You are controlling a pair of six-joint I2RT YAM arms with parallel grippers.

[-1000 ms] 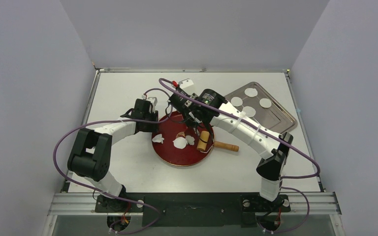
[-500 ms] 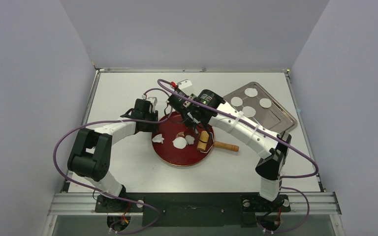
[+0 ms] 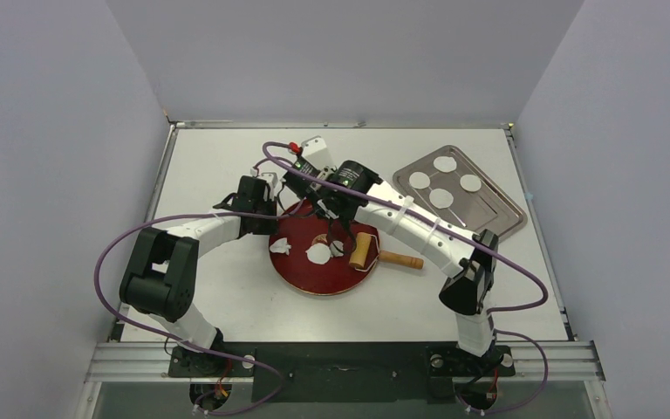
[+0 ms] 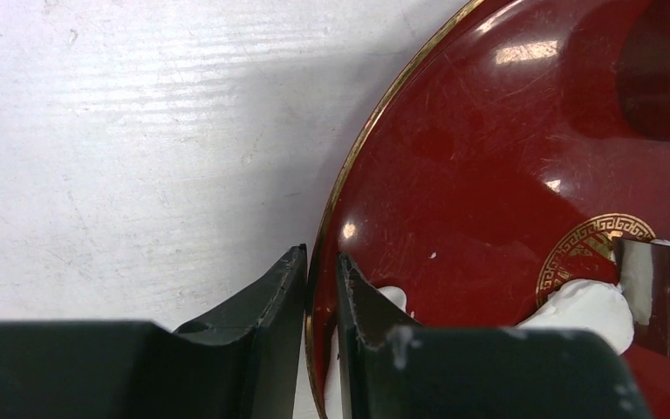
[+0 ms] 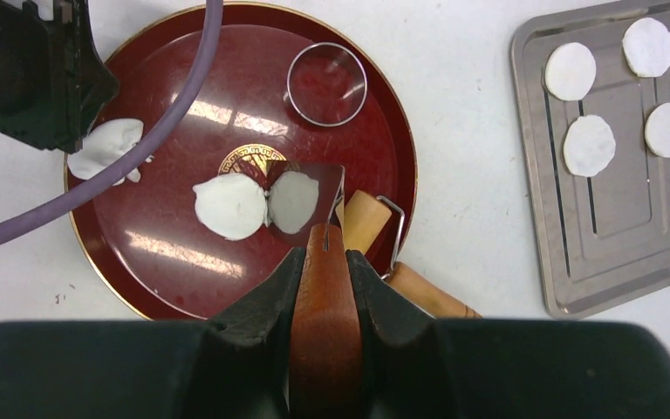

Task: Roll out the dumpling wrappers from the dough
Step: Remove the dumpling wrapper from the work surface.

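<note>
Red plate (image 3: 314, 281) at the centre of the table (image 3: 227, 301), seen from above and from both wrists. The right end effector (image 5: 324, 253) is clenched on the wooden handle of a spatula (image 5: 323, 305), whose metal blade is tilted up from the plate with only the mirror image of a white disc on it. The white disc (image 5: 229, 205) itself lies on the plate, touching the blade's left edge. A ragged dough lump (image 5: 105, 148) sits at the plate's left rim, just beside the left end effector (image 4: 318, 262). The fingers (image 4: 266, 301) of that end effector stand close together astride the gold rim, but whether they pinch it cannot be told. A metal ring cutter (image 5: 326, 85) rests on the far part of the plate. A rolling pin (image 3: 362, 249) lies across the plate's right rim, its handle on the table. A purple cable (image 5: 170, 127) crosses the right wrist view over the plate's left side. Four dumpling wrappers (image 5: 590, 145) lie apart on the steel tray (image 3: 488, 216), far right. Compared with one second before, the right wrist has shifted leftward over the plate's far edge. Plate, dough, rolling pin and tray lie unchanged.
</note>
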